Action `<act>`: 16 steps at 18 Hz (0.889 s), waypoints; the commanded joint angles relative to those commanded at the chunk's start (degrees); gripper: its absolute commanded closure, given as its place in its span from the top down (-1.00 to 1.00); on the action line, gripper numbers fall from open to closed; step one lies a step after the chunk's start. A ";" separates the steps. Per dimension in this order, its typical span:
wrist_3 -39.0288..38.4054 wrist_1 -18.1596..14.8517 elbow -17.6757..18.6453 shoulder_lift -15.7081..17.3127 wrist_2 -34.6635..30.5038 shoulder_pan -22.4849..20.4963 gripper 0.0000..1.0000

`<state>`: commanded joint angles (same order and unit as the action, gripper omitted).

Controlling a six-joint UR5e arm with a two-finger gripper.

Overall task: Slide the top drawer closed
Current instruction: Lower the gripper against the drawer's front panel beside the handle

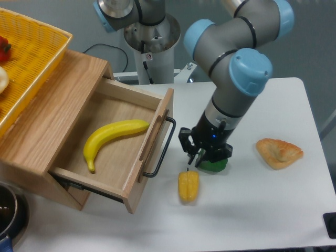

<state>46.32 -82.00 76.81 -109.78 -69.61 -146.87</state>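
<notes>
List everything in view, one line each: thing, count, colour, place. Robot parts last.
top drawer: 1, light oak with a black bar handle, pulled open from the wooden box
wooden box: 1, light oak, left side of the table
banana: 1, yellow, lying inside the drawer
basket: 1, yellow woven, on top of the box
green pepper: 1, green, mostly hidden under the gripper
yellow pepper: 1, yellow, table front
pastry: 1, golden brown, table right
table: 1, white
gripper: 1, black, between drawer handle and green pepper; opening unclear
</notes>
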 joint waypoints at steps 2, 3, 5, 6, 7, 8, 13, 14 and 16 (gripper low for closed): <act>0.00 -0.35 0.35 0.62 -0.09 0.00 -0.82; 0.00 -0.44 0.44 0.88 -0.09 0.00 -0.83; 0.09 -0.35 0.62 0.88 -0.09 0.44 -0.85; 0.00 -0.44 0.62 0.88 -0.09 0.53 -0.85; 0.00 -0.44 0.79 0.88 -0.17 0.79 -0.85; 0.00 -0.35 0.88 0.88 -0.26 1.14 -0.85; 0.00 -0.35 1.14 0.88 -0.62 1.76 -0.85; 0.00 -0.35 1.23 0.88 -0.62 1.76 -0.85; -0.09 -0.35 1.58 0.97 -0.62 2.19 -0.85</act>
<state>46.23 -82.35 78.40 -108.81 -70.22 -144.67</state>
